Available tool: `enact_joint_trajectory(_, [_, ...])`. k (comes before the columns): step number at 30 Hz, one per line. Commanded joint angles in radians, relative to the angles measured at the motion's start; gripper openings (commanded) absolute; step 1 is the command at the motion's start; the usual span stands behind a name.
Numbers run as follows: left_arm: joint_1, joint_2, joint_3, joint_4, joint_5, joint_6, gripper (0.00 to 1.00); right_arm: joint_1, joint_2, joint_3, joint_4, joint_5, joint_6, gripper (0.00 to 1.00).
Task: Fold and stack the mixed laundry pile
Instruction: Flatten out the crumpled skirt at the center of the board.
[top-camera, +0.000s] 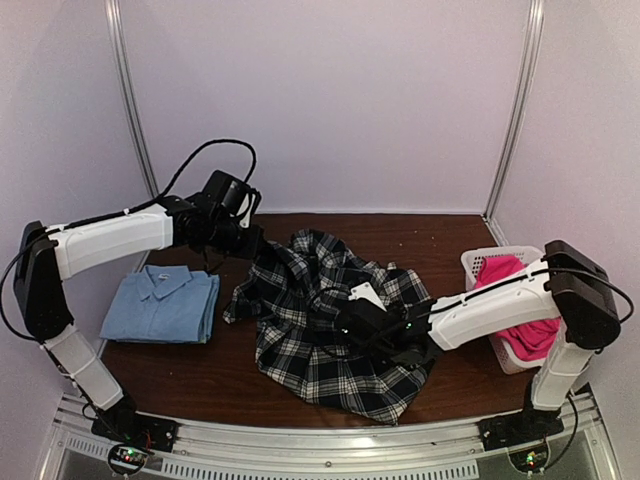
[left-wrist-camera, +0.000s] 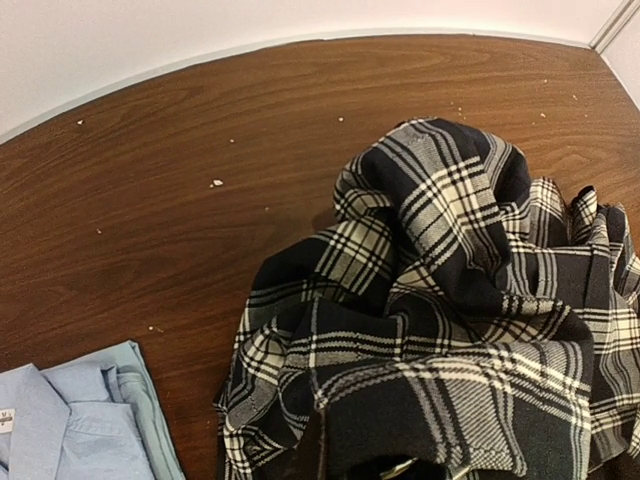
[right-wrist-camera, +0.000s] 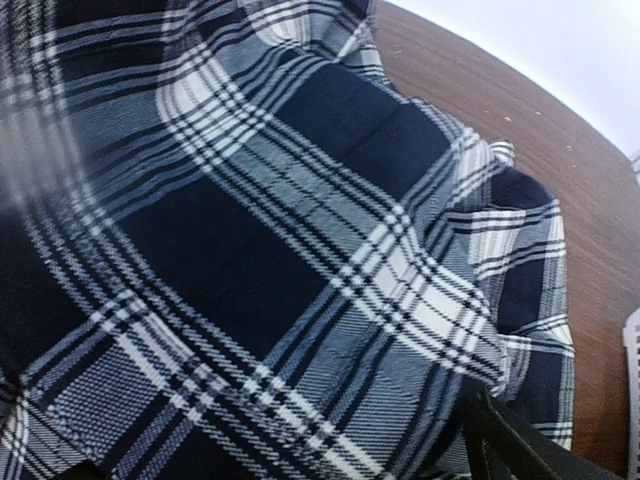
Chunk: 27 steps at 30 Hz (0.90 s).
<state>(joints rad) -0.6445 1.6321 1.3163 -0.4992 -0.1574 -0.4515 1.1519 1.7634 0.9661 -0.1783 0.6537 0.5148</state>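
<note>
Left arm (top-camera: 112, 240) and right arm (top-camera: 495, 308) have white shells, black joints and a black cable behind each wrist.

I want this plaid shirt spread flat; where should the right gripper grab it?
Pinch the plaid shirt at its near-right hem, lying flat on the table, from above. The left gripper pinches its far-left edge, so the opposite corner probably spreads it best.

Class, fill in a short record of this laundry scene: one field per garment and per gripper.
plaid shirt: crumpled, unfolded, centre
light blue shirt: folded, on the table's left
pink trousers: in the white basket, right
left gripper: shut on plaid shirt's far-left edge
right gripper: over the plaid shirt, apparently open
</note>
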Motion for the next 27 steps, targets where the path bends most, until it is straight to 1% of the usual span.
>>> enact_joint_trajectory(1, [0.012, -0.061, -0.018, -0.012, -0.062, 0.023, 0.0, -0.049, -0.161, -0.022, -0.076, 0.173, 0.043, 0.8])
enact_joint_trajectory(2, [0.014, -0.068, -0.022, -0.012, -0.07, 0.049, 0.0, -0.07, -0.214, -0.044, -0.06, 0.166, 0.027, 0.71])
enact_joint_trajectory(4, [0.014, -0.073, -0.025, -0.02, -0.075, 0.093, 0.0, -0.135, -0.307, -0.079, -0.041, 0.142, -0.009, 0.46])
enact_joint_trajectory(5, [0.015, -0.075, -0.023, -0.031, -0.087, 0.113, 0.0, -0.174, -0.338, -0.094, -0.041, 0.132, -0.026, 0.42])
enact_joint_trajectory(7, [0.018, -0.082, -0.023, -0.046, -0.1, 0.151, 0.0, -0.269, -0.383, -0.117, -0.048, 0.102, -0.062, 0.37])
enact_joint_trajectory(10, [0.022, -0.105, -0.033, -0.051, -0.088, 0.204, 0.0, -0.389, -0.43, -0.132, -0.059, 0.055, -0.114, 0.36])
enact_joint_trajectory(13, [0.031, -0.117, -0.035, -0.062, -0.027, 0.274, 0.0, -0.49, -0.46, -0.133, -0.05, -0.001, -0.157, 0.35])
enact_joint_trajectory(16, [0.053, -0.1, -0.009, -0.119, 0.091, 0.359, 0.0, -0.564, -0.471, -0.121, -0.038, -0.117, -0.212, 0.35])
enact_joint_trajectory(18, [0.065, -0.077, 0.021, -0.176, 0.177, 0.41, 0.0, -0.586, -0.473, -0.106, -0.051, -0.212, -0.262, 0.35])
enact_joint_trajectory(20, [0.077, -0.065, 0.04, -0.223, 0.274, 0.474, 0.0, -0.594, -0.47, -0.088, -0.087, -0.323, -0.315, 0.33])
enact_joint_trajectory(22, [0.104, -0.07, 0.035, -0.239, 0.389, 0.511, 0.0, -0.6, -0.46, -0.065, -0.159, -0.394, -0.327, 0.29])
enact_joint_trajectory(25, [0.167, -0.099, 0.01, -0.242, 0.549, 0.537, 0.0, -0.606, -0.465, -0.05, -0.244, -0.493, -0.346, 0.29])
enact_joint_trajectory(27, [0.189, -0.115, -0.005, -0.262, 0.643, 0.576, 0.0, -0.612, -0.471, -0.045, -0.305, -0.534, -0.355, 0.29])
